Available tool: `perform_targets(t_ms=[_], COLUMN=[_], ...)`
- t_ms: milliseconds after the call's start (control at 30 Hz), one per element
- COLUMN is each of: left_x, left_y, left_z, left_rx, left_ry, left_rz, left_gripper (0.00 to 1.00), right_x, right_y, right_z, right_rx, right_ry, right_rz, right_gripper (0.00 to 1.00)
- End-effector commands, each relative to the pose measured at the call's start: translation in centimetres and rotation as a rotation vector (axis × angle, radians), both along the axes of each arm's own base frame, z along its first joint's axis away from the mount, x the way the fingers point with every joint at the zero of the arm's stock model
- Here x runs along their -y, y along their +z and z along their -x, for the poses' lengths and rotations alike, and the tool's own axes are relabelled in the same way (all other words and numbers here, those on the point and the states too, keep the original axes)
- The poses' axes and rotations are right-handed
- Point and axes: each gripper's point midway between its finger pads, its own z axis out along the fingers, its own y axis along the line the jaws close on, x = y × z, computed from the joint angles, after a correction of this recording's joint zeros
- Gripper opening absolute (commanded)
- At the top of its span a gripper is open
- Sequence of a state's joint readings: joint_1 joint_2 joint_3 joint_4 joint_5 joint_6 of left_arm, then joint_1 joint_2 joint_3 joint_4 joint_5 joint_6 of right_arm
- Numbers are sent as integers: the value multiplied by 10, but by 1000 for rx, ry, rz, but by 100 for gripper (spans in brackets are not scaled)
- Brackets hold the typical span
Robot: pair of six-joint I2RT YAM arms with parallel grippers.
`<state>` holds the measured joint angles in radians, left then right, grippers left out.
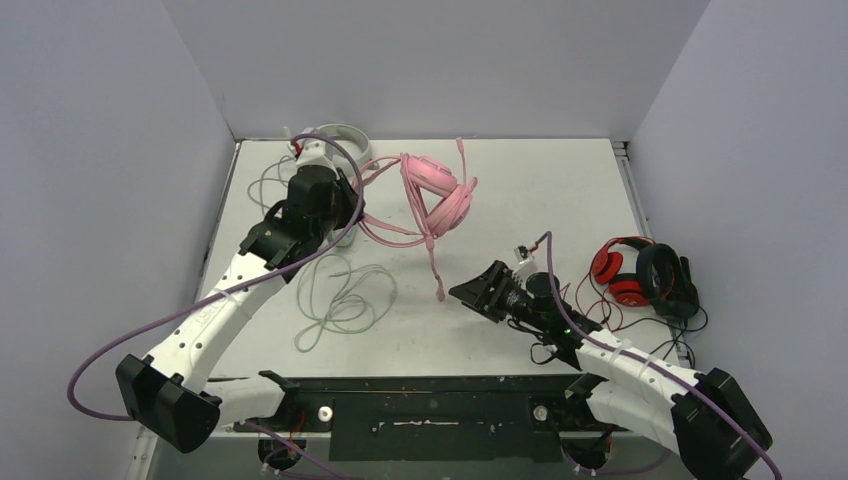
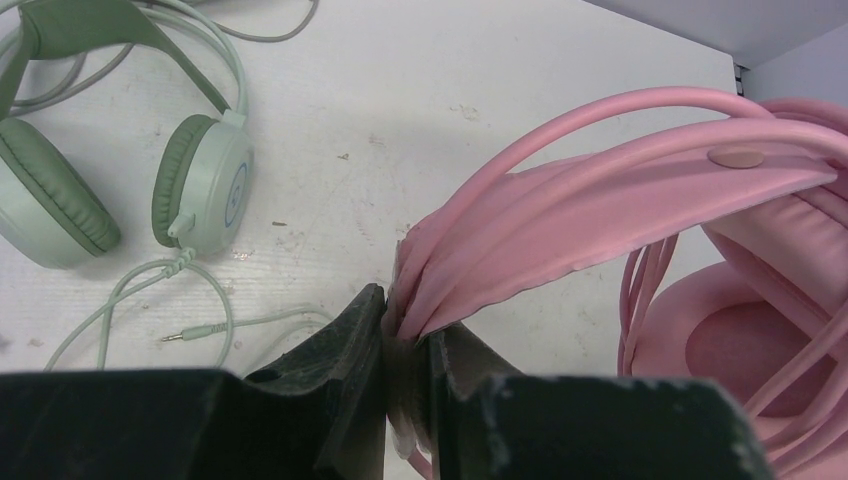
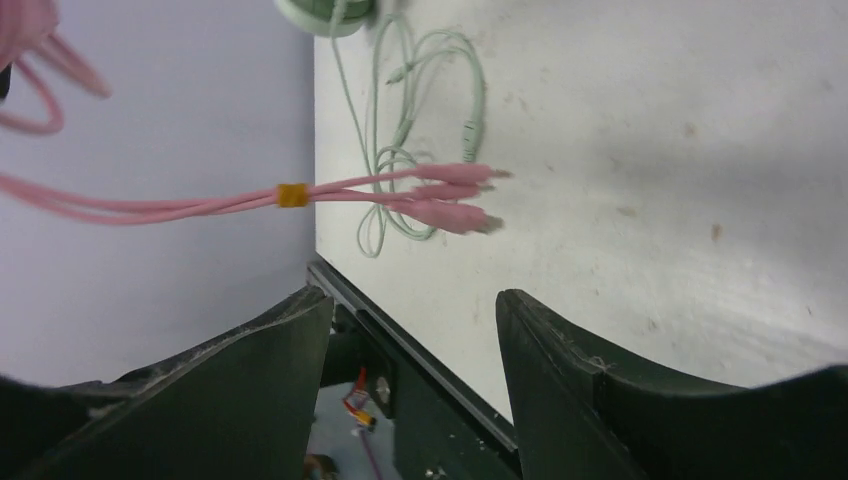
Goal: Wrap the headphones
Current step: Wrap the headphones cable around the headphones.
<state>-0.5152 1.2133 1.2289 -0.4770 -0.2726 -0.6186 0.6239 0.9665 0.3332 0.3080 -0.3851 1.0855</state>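
Observation:
The pink headphones point(image 1: 440, 195) hang above the table, with my left gripper point(image 1: 350, 205) shut on their padded headband point(image 2: 600, 215); in the left wrist view the fingers point(image 2: 350, 340) pinch the band's middle. Their pink cable point(image 1: 432, 255) trails down, and its plugs point(image 3: 455, 195), bundled by an orange tie point(image 3: 292, 195), dangle just ahead of my right gripper point(image 3: 415, 320). That gripper point(image 1: 472, 285) is open with nothing between its fingers. The mint green headphones point(image 2: 190, 180) lie at the back left point(image 1: 338, 135), their cable point(image 1: 340, 295) loose on the table.
A red and black headset point(image 1: 640, 275) with dark cables lies at the right of the white table point(image 1: 560, 190). Grey walls close in three sides. The table's dark front rail point(image 3: 420, 340) runs under my right arm.

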Motion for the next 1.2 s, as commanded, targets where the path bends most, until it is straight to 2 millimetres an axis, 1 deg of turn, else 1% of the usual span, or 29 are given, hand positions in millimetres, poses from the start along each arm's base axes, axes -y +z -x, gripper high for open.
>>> perform_targets(t_ms=[0, 67, 167, 267, 367, 433, 500, 633, 700, 833, 900, 1000, 1067, 1167], left_x=[12, 13, 13, 11, 11, 11, 11, 14, 18, 21, 21, 22, 22, 23], left_y=[64, 63, 63, 61, 59, 57, 55, 50, 52, 52, 51, 49, 50, 53], left_z=[-8, -8, -8, -7, -7, -7, -7, -6, -5, -2, -1, 0, 0, 2], left_rx=[185, 183, 181, 180, 184, 184, 185, 190, 205, 209, 203, 197, 198, 201], left_ry=[1, 0, 3, 14, 24, 29, 34, 23, -2, -16, -17, -21, -23, -32], left_rz=[212, 215, 218, 226, 249, 260, 272, 298, 309, 332, 334, 337, 342, 345], left_gripper=[0, 0, 0, 0, 0, 0, 0, 0, 0, 0, 0, 0, 0, 0], right_x=[4, 10, 14, 11, 5, 1, -2, -20, -27, -32, -41, -54, -57, -56], right_y=[24, 21, 14, 11, 14, 20, 23, 32, 30, 32, 36, 35, 35, 31], right_z=[-21, -26, -25, -20, -19, -22, -27, -32, -32, -44, -49, -55, -59, -66], right_rx=[-235, -304, -447, -590, -667, -696, -710, -740, -774, -774, -770, -779, -769, -722], right_ry=[-270, -353, -449, -506, -531, -540, -563, -547, -550, -573, -561, -557, -552, -558], right_rz=[-344, -372, -385, -446, -546, -629, -682, -718, -751, -820, -823, -810, -822, -787], right_gripper=[62, 64, 73, 73, 71, 70, 70, 70, 70, 70, 73, 79, 80, 77])
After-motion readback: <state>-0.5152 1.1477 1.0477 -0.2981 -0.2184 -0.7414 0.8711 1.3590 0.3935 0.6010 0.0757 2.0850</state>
